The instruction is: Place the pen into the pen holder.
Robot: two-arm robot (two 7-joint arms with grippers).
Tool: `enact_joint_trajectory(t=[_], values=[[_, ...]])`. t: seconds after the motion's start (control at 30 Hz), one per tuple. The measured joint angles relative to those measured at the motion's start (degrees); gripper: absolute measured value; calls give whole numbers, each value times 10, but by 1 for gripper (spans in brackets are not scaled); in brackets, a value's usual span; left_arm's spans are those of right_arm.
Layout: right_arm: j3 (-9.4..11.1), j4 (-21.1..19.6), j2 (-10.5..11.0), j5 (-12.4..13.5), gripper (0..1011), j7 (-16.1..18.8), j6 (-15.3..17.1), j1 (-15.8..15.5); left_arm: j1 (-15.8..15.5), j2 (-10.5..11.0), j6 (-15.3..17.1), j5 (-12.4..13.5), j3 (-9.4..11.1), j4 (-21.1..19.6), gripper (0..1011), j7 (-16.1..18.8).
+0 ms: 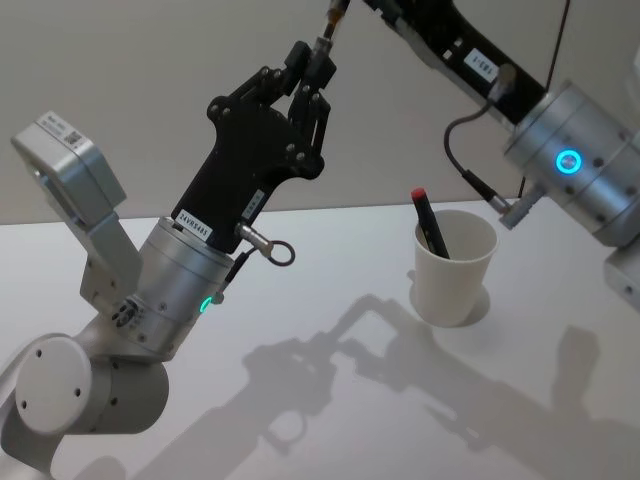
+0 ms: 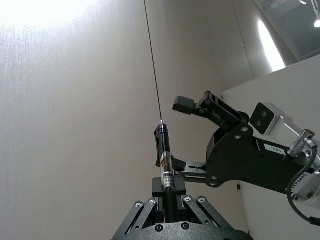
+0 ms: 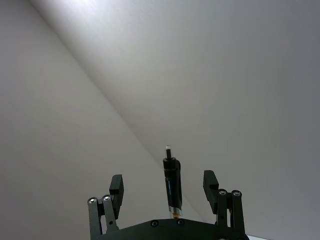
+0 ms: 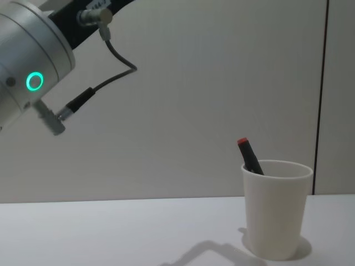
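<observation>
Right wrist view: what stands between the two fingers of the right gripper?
A dark pen, apart from both open fingers of the right gripper. The left gripper grips its other end in the left wrist view.

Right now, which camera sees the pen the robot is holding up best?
The left wrist view. The pen stands there at full length, rising from the left gripper's shut fingers. The head view catches just a short piece at its top edge. The right wrist view shows one end between the right gripper's open fingers.
</observation>
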Motion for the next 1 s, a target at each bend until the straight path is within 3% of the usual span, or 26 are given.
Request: enact_joint_trajectory(t=[1.0], values=[[-25, 17, 0, -44, 1002, -16, -10, 20, 0, 0, 0, 0, 0, 0, 139, 0]])
